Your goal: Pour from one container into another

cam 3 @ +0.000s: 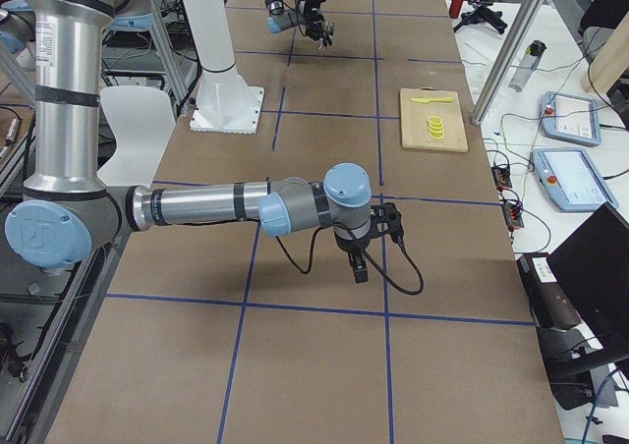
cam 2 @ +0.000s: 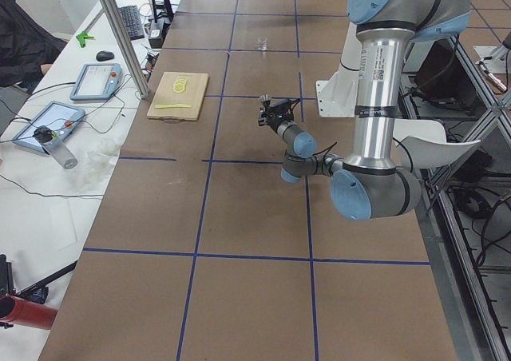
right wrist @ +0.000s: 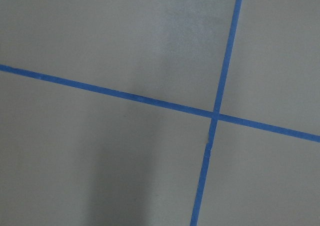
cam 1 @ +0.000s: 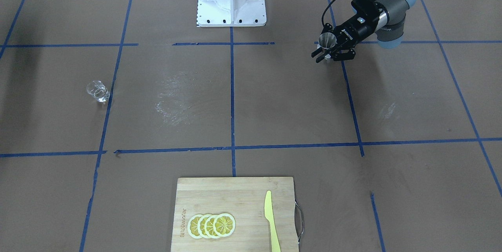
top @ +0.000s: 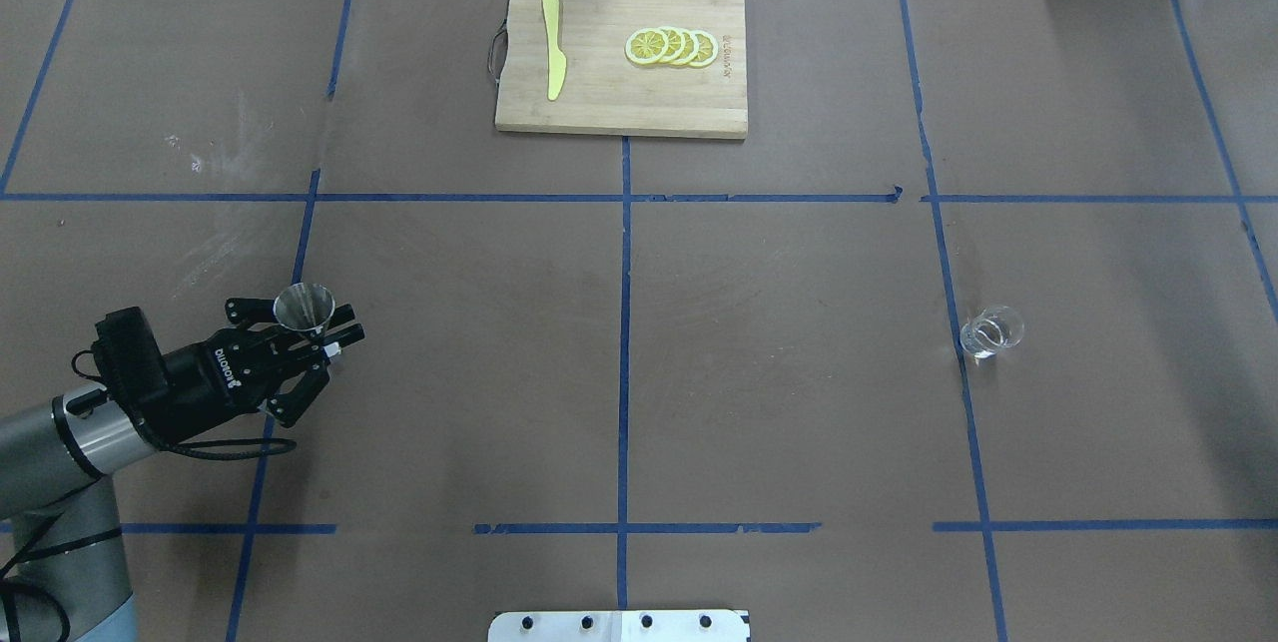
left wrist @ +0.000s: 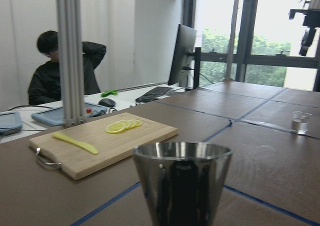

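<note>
Left gripper (top: pixel 332 347) clamped on silver hourglass-shaped metal jigger (top: pixel 304 308), upright, at table's left. Small clear glass cup (top: pixel 991 332) stands well apart, far right. Right arm nearer cup. Right gripper (cam 3: pixel 362 262): cannot tell whether fingers apart or together.

Jigger (top: pixel 303 308) in left pincer (top: pixel 337 327), glass cup (top: pixel 990 330) far right, cutting board (top: pixel 599 93) beyond.

Right gripper (cam 3: pixel 355 257) hangs over the tabletop (cam 3: pixel 314 365), well apart from the cutting board (cam 3: pixel 454 136), on its near side. Lemon slices (cam 3: pixel 434 126) and a yellow knife (cam 3: pixel 429 97) lie on that board.
</note>
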`<state>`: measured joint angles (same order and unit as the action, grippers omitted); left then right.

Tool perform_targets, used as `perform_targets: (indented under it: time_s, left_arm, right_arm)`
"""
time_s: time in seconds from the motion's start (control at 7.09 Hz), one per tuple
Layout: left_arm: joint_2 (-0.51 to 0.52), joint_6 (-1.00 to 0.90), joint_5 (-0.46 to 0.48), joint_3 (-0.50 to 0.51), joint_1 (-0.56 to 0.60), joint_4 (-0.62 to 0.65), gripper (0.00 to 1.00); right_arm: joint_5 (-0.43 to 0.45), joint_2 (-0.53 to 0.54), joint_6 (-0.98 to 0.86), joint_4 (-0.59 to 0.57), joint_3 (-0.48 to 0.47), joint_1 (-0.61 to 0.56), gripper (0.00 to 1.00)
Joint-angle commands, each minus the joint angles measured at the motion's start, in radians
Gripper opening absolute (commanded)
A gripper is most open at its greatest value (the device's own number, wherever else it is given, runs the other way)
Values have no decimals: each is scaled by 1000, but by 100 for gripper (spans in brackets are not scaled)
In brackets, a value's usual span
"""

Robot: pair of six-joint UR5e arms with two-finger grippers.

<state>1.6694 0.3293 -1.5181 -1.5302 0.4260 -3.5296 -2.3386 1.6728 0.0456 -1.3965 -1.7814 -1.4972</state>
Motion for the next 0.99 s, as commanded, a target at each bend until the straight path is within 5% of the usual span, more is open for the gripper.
perform_targets:
  time_s: [0.0, 0.42, 0.85]
  left_arm:
    - [149, -144, -259, 8, 115, 171, 0]
    - [387, -167, -332, 135, 120, 282, 0]
    - [495, -41, -398, 137, 134, 421, 0]
  right_arm:
    - [-1, -4, 7, 1, -6, 0, 100]
    - [-1, -5, 8, 1, -21, 0, 100]
    - [-1, -4, 8, 1, -18, 0, 100]
